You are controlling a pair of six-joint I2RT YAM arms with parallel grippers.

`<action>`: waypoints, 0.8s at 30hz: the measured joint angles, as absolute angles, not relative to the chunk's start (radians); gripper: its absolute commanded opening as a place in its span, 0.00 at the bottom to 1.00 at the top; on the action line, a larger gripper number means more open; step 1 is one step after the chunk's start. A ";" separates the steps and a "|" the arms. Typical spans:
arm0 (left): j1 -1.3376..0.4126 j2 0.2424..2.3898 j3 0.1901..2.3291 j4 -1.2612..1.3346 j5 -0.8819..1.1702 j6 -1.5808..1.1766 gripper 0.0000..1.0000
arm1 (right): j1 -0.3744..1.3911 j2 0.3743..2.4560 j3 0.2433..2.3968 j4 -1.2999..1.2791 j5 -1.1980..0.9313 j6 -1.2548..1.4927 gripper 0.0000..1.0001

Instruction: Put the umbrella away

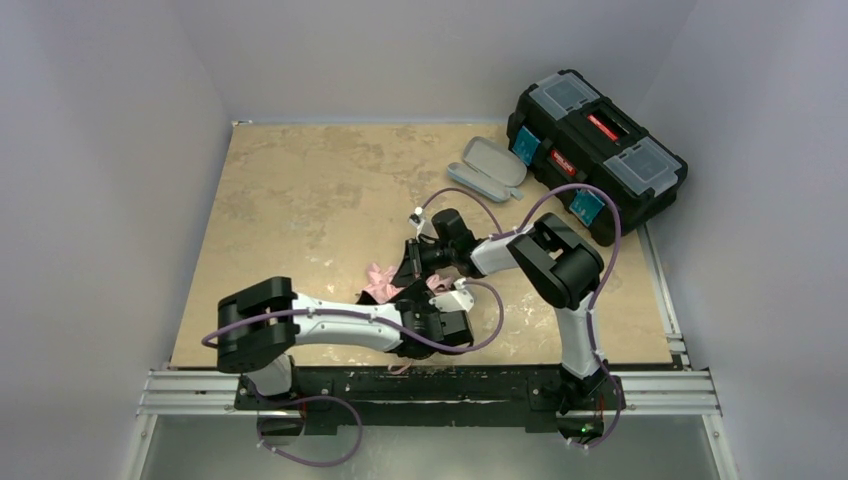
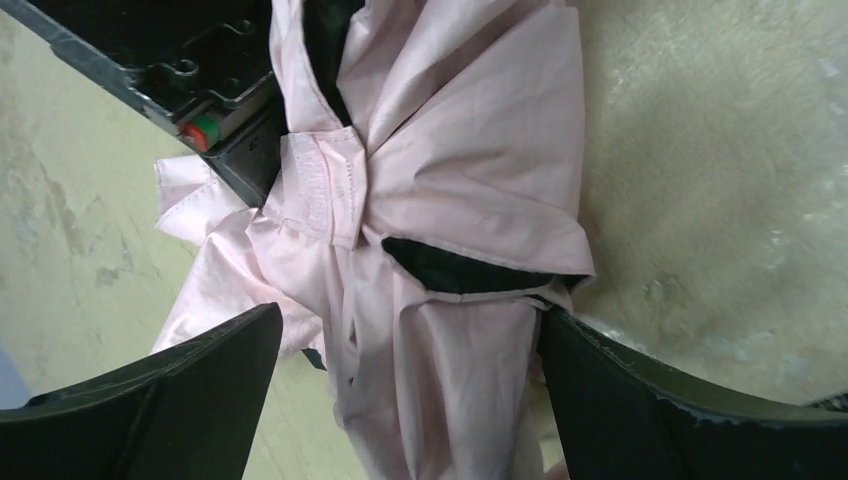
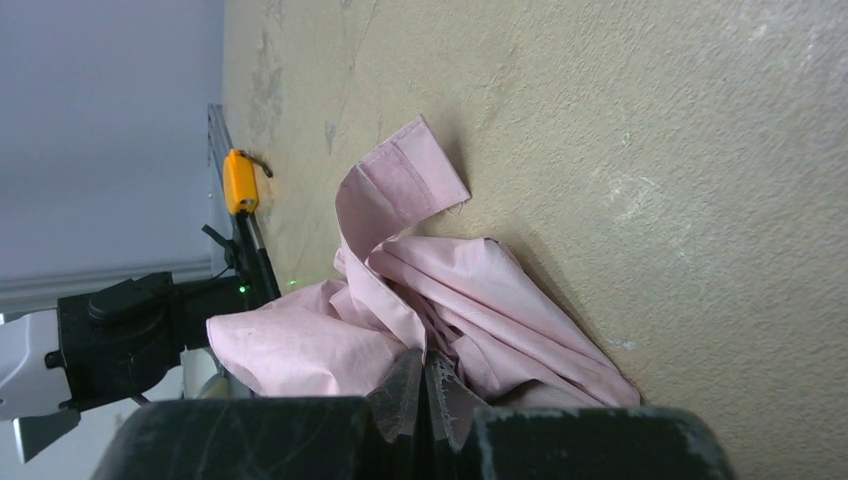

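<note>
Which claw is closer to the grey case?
Right. The right claw pinches the umbrella mid-table, nearer the grey case at the back. The left claw hangs open over the umbrella, closer to the near edge.

The left arm (image 1: 330, 322) stretches low to the right, and the left tool (image 2: 410, 315) stands spread wide (fingers (image 2: 180, 390) well apart). The right arm (image 1: 555, 262) folds back leftward, the right tool (image 3: 425, 385) with its tips pressed flat together.
</note>
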State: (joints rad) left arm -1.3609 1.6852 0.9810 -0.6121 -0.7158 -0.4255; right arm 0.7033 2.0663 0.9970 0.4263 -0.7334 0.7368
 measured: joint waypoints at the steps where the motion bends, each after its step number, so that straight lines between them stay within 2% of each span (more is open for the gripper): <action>1: -1.357 1.670 0.982 -0.616 -0.702 -0.427 1.00 | 0.705 2.066 0.997 0.423 -0.732 0.736 0.00; 10: -1.297 1.478 0.987 -0.644 -0.567 -0.429 1.00 | 0.705 2.066 0.997 0.420 -0.728 0.736 0.00; 16: -1.150 1.307 0.918 -0.571 -0.393 -0.423 1.00 | 0.705 2.066 0.999 0.416 -0.728 0.736 0.00; 24: -1.013 1.304 0.820 -0.501 -0.257 -0.426 1.00 | 0.705 2.066 1.000 0.412 -0.727 0.737 0.00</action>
